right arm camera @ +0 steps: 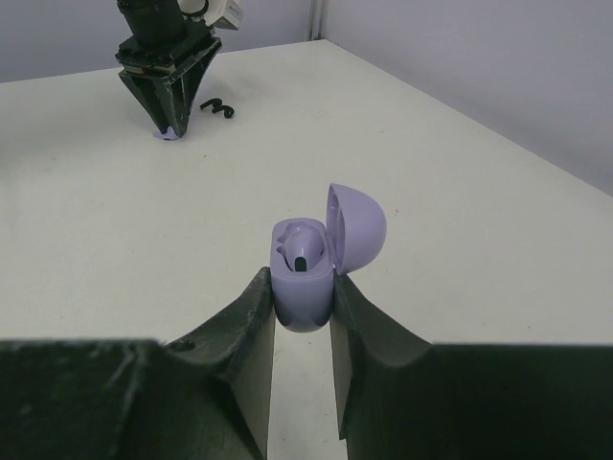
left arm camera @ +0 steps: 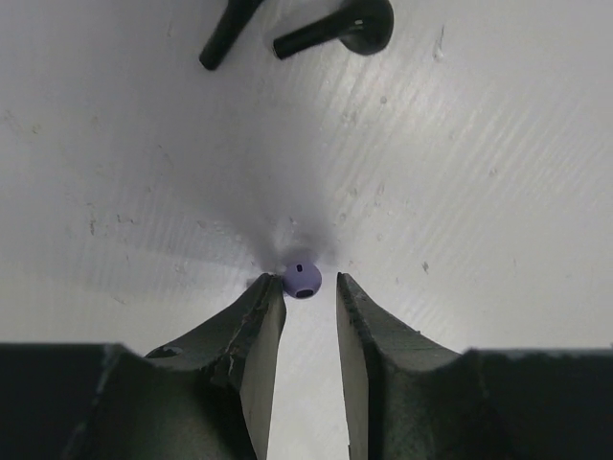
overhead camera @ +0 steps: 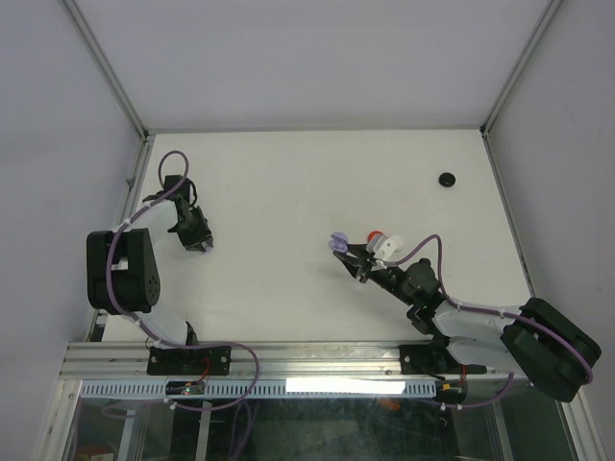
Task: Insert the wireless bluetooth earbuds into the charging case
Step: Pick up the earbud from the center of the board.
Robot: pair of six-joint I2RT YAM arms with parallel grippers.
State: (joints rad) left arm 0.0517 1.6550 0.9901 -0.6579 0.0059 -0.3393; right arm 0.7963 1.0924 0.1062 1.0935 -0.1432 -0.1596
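**Left claw tips bracket the lavender earbud while the case waits open**

Left claw (left arm camera: pixel 308 285) fingers fill the bottom of its wrist view, their tips drawn close on either side of the lavender earbud (left arm camera: pixel 302 280), which sits on the white table (left arm camera: pixel 479 192). The near tip seems to touch it, but I cannot tell whether it is actually pinched. Two black earbuds (left arm camera: pixel 359 24) lie farther off on the same surface.

Across the table, the right claw (right arm camera: pixel 303 284) is clenched on the charging case (right arm camera: pixel 305 302), holding it upright above the table with its lid (right arm camera: pixel 356 225) hinged back. One earbud (right arm camera: pixel 305 251) already sits in one of its sockets.

The step in hand looks like the pickup of the second lavender piece. Next comes a firm pinch, a lift, and a carry over to the open case, with the stem turned to line up with the free socket.

The earbud is a small, glossy, rounded bead with a dark slot facing the camera. Being smooth and smaller than a fingertip, it will likely roll or squirt out if squeezed off-centre.
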